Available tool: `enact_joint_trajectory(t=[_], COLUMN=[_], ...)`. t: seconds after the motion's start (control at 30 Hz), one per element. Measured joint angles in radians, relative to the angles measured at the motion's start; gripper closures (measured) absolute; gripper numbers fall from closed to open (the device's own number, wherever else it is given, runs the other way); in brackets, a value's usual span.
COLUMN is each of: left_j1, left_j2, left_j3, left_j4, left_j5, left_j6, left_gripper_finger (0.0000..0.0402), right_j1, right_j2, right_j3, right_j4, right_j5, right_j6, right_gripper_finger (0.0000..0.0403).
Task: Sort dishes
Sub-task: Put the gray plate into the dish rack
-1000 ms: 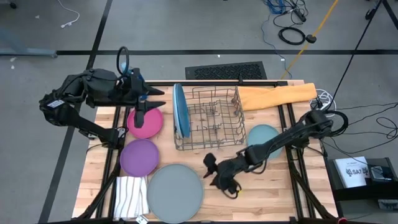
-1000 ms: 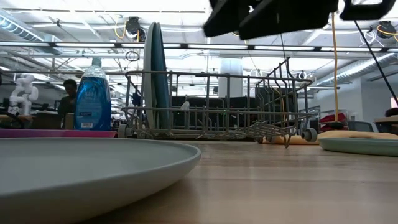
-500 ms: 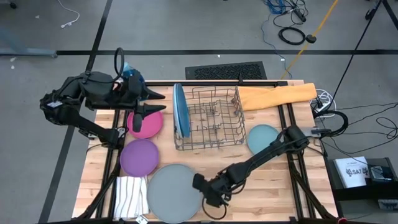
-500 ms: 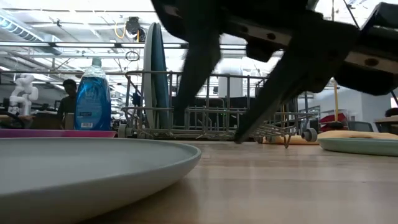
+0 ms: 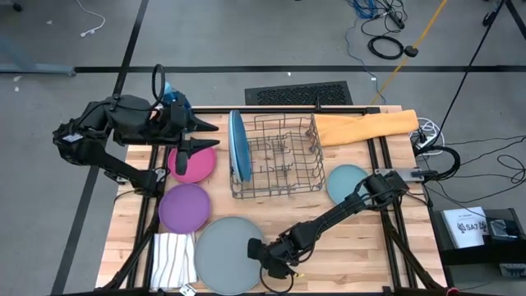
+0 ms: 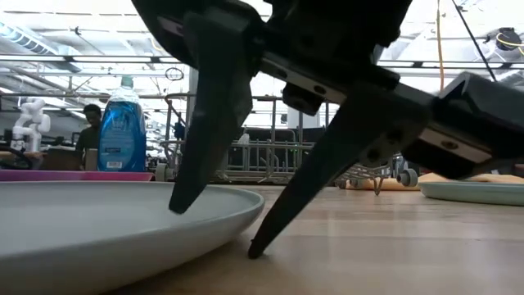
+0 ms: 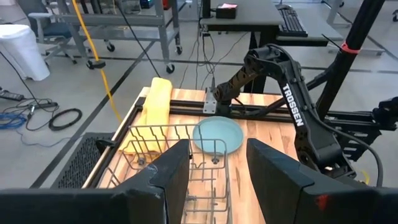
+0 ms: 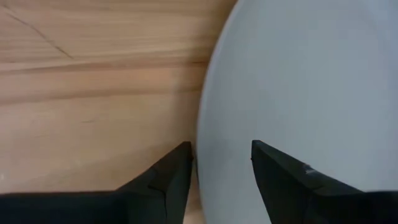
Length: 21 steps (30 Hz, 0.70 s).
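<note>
Wire dish rack point(image 5: 283, 163) at the centre of the wooden worktop point(image 5: 353, 247); folded yellow cloth point(image 5: 366, 126) at the far right edge; striped white cloth point(image 5: 173, 261) at the near left corner; blue soap bottle point(image 6: 122, 129) far left.

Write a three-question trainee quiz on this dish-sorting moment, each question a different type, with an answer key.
1. True or false: the right gripper has its open fingers astride the rim of the grey plate, one finger above the plate and one outside it.
2. Which plate lies flat to the right of the dish rack? A) magenta B) pale teal C) purple
3. Fill in: the blue plate stands ____ in the rack.

Key: 1 true; 2 B; 3 upright
</note>
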Motion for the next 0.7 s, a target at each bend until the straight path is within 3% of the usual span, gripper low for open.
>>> enact_joint_trajectory(t=[0.23,0.53,0.7], left_j1=[0.0,0.0,0.0], left_j2=[0.0,0.0,0.0], left_j3=[0.0,0.0,0.0], left_j4=[0.0,0.003,0.004], left_j5=[0.0,0.001,0.001], left_j6=[0.0,-0.001,-0.001], left_gripper_finger=[0.024,0.024,0.024], right_j1=[0.0,0.009,0.023], right_j2=[0.003,0.011,0.014], right_j3=[0.0,-0.002,-0.001], right_j4=[-0.006,0.006,0.006], right_j5=[-0.002,0.004,0.043], right_j6=[0.025,0.1,0.148], right_gripper_finger=[0.0278,0.0387,0.0397])
